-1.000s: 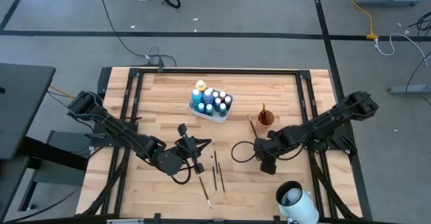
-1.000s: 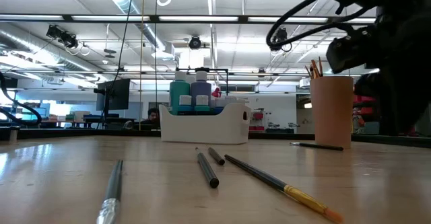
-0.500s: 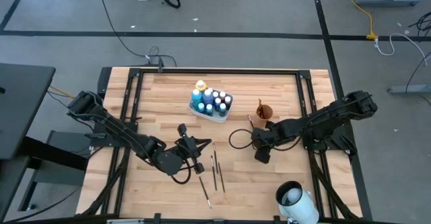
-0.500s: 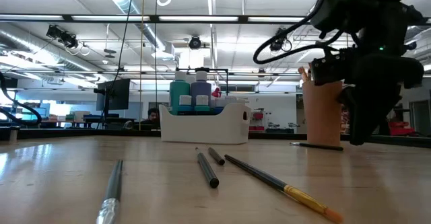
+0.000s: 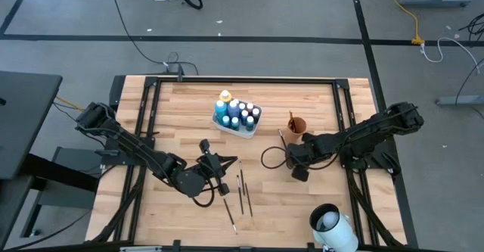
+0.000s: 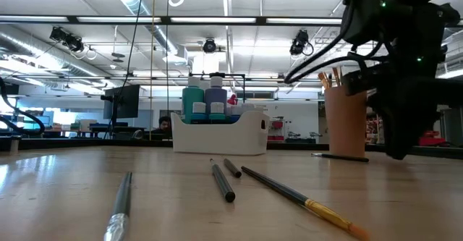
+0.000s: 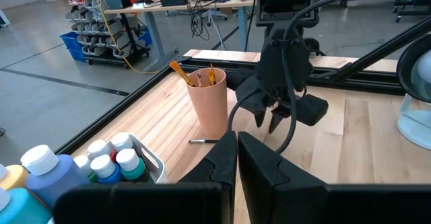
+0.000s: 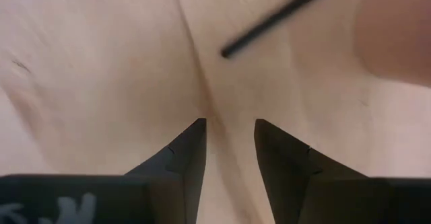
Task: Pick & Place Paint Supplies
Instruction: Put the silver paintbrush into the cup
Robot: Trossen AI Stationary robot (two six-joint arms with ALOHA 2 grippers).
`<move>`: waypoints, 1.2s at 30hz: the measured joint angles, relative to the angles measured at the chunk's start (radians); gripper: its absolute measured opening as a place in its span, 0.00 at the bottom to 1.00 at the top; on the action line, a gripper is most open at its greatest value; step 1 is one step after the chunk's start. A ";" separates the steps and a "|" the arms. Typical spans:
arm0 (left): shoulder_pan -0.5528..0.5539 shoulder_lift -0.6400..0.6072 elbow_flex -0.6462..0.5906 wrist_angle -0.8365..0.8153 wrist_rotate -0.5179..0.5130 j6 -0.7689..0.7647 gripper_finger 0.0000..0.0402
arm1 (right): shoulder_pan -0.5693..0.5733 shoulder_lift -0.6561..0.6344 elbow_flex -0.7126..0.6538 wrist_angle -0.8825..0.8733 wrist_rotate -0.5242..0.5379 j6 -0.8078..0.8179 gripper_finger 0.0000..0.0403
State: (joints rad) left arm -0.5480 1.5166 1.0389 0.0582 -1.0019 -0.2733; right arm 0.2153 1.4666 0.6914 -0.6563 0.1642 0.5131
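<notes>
From above, the right end effector (image 5: 295, 163) hangs at five o'clock of the orange-brown cup (image 5: 299, 129), near a lone paintbrush (image 5: 282, 140). The left end effector (image 5: 224, 169) waits beside four paintbrushes (image 5: 241, 193) on the worktop (image 5: 181, 116). Paint bottles (image 5: 237, 113) fill the white tray (image 5: 228, 128).

At worktop level, brushes lie in front of the tray.

The left wrist camera shows its fingers (image 7: 219, 158) closed, empty.

The right wrist camera shows its fingers (image 8: 192, 143) slightly parted, empty, the brush (image 8: 276, 17) just ahead.
</notes>
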 joint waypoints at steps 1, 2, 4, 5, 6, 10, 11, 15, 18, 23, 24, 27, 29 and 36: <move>0.000 0.000 0.000 0.000 0.000 0.000 0.06 | 0.000 0.000 0.000 -0.018 0.012 -0.009 0.32; 0.000 0.000 0.000 0.000 0.000 0.000 0.06 | -0.003 0.000 0.000 -0.037 0.028 -0.016 0.32; 0.000 0.000 0.000 0.000 0.000 0.000 0.06 | -0.008 -0.001 0.000 -0.075 0.058 -0.019 0.32; 0.000 0.000 0.000 0.000 0.000 0.000 0.06 | -0.010 -0.003 0.000 -0.091 0.077 -0.020 0.32; 0.000 0.000 0.000 0.000 0.000 -0.002 0.06 | -0.010 -0.004 0.000 -0.094 0.092 -0.022 0.32; 0.000 0.000 0.000 0.000 0.000 -0.003 0.06 | -0.005 -0.004 0.000 -0.031 0.112 -0.042 0.32; 0.000 0.000 0.000 0.000 0.000 -0.003 0.06 | -0.001 -0.004 0.000 -0.001 0.103 -0.042 0.32; 0.000 0.000 0.000 0.000 0.000 -0.003 0.06 | 0.021 -0.004 0.000 0.098 0.085 -0.020 0.32; 0.000 0.000 0.000 0.000 0.000 -0.002 0.06 | 0.032 0.004 0.000 0.146 0.082 -0.020 0.32; 0.000 0.000 0.000 0.000 0.000 -0.001 0.06 | 0.042 0.004 0.000 0.146 0.101 -0.015 0.31; 0.000 0.000 0.000 0.000 0.000 -0.001 0.06 | 0.042 0.004 0.000 0.145 0.106 -0.016 0.31; 0.000 0.000 0.000 0.000 0.000 -0.001 0.06 | 0.042 0.004 0.000 0.144 0.095 -0.022 0.29; 0.000 0.000 0.000 -0.001 0.000 -0.003 0.06 | 0.042 0.003 0.000 0.148 0.023 -0.018 0.28; 0.000 0.000 0.000 0.000 0.000 -0.003 0.06 | 0.111 -0.018 0.000 0.156 -0.127 0.037 0.26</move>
State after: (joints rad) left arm -0.5480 1.5166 1.0386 0.0577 -1.0019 -0.2759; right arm 0.3267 1.4481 0.6914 -0.5007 0.0372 0.5505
